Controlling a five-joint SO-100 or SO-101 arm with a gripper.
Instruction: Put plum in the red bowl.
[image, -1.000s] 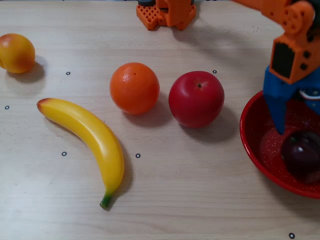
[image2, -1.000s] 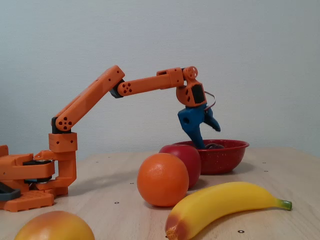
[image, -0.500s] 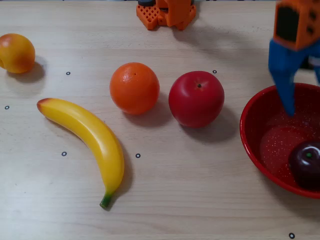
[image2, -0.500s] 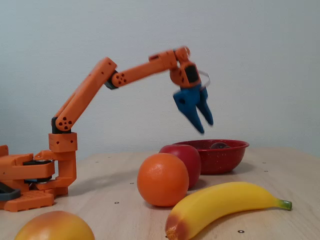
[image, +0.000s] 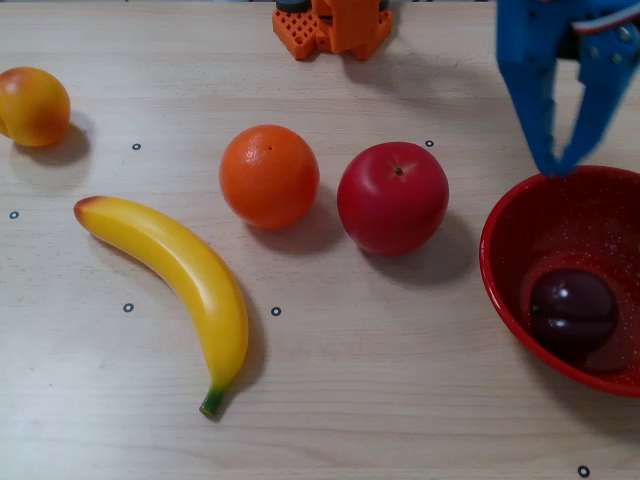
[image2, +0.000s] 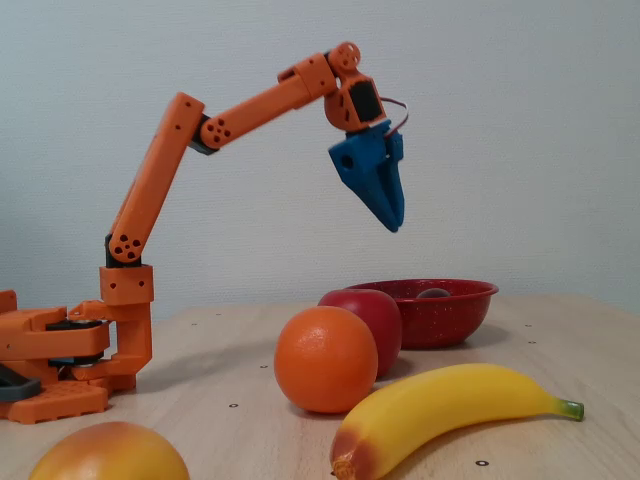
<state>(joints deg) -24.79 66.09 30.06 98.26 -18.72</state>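
The dark purple plum (image: 572, 310) lies inside the red speckled bowl (image: 505, 262) at the right of the overhead view. In the fixed view only the plum's top (image2: 433, 293) shows above the bowl's rim (image2: 420, 290). My blue gripper (image: 557, 165) hangs well above the bowl's far rim, fingertips together and empty. In the fixed view the gripper (image2: 393, 225) points down, high over the bowl, with nothing in it.
A red apple (image: 392, 197) sits just left of the bowl, an orange (image: 268, 176) beside it. A banana (image: 180, 268) lies in front, a yellow-orange peach-like fruit (image: 32, 106) at far left. The arm's orange base (image: 332, 26) stands at the back edge.
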